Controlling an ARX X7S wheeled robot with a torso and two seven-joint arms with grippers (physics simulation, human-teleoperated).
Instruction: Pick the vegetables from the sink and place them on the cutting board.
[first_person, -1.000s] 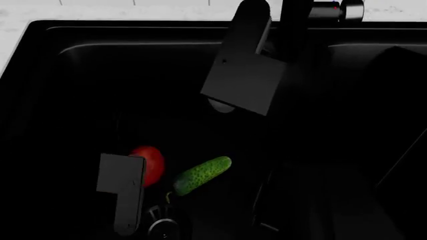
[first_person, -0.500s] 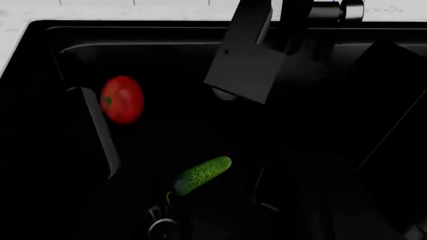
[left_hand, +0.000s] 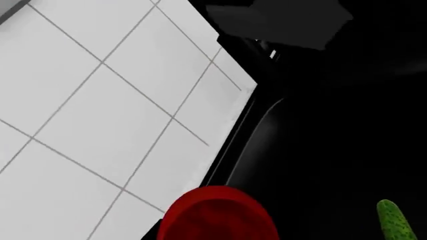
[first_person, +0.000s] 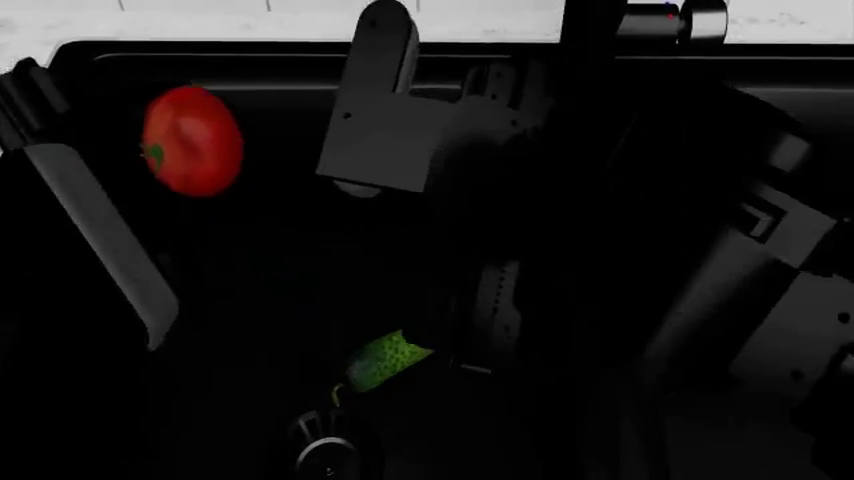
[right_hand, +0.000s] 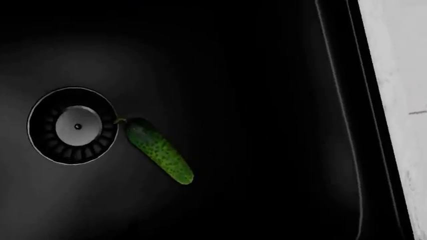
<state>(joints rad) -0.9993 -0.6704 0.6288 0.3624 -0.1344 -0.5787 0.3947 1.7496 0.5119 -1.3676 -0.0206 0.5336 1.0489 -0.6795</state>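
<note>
Tomato (first_person: 192, 140) glossy red, green stem, cucumber (right_hand: 159, 150) bumpy dark-green

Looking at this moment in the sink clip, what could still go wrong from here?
1. The tomato is lifted by the left arm, yet no view shows the left claw's fingers around it; a shallow hold might drop it back into the sink.
2. The cucumber lies beside the drain, its stem end at the rim, so a push could roll it against the grate.
3. In the head view, the right arm hides part of the cucumber, making alignment harder.
</note>
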